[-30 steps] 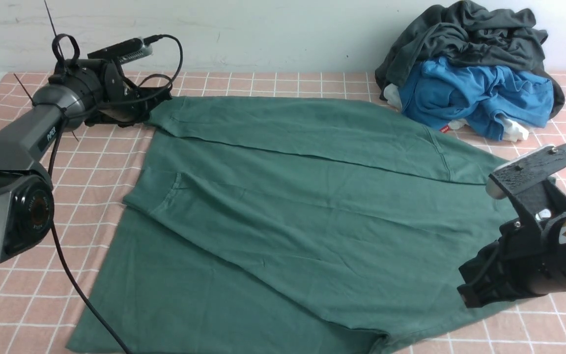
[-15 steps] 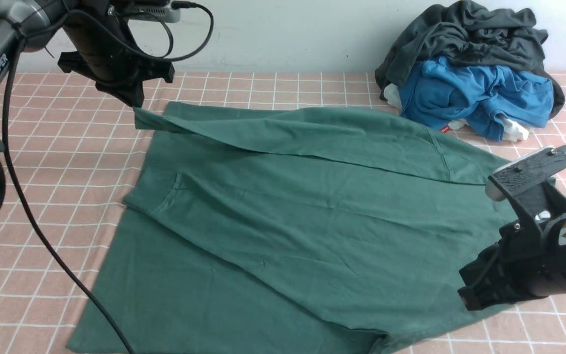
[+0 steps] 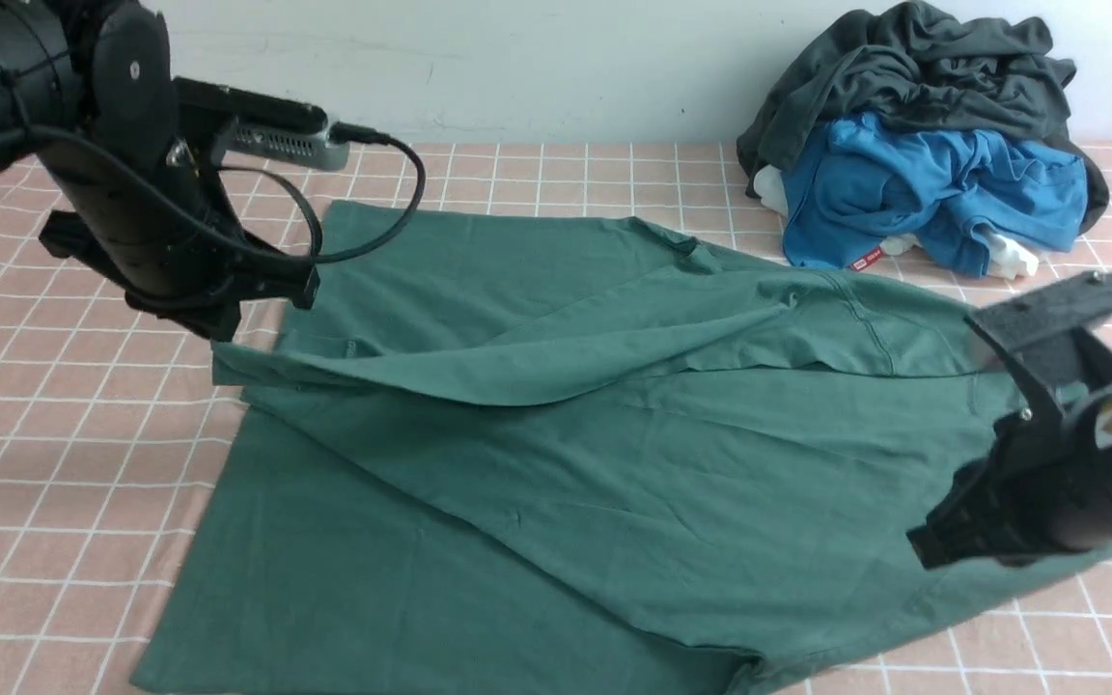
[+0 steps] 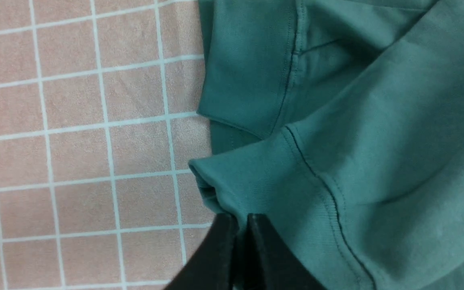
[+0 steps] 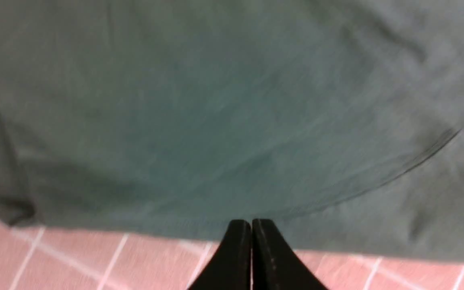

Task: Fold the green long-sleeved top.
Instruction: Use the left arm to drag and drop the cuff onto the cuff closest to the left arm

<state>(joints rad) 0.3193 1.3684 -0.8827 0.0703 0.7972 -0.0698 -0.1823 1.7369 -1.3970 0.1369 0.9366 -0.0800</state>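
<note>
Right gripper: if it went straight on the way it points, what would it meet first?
The green long-sleeved top: its edge lies at the tips of the right gripper, cloth filling the view ahead. Blur hides whether they already touch.

You get soft, even, fairly bright light in the front view: no glare, only a mild shadow under the lifted fold of the green long-sleeved top (image 3: 556, 454). Your left wrist view is crisp. Your right wrist view is dimmer and smeared by motion blur.

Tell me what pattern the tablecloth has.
The tablecloth is pink with a white grid of squares, clearest in the left wrist view.
</note>
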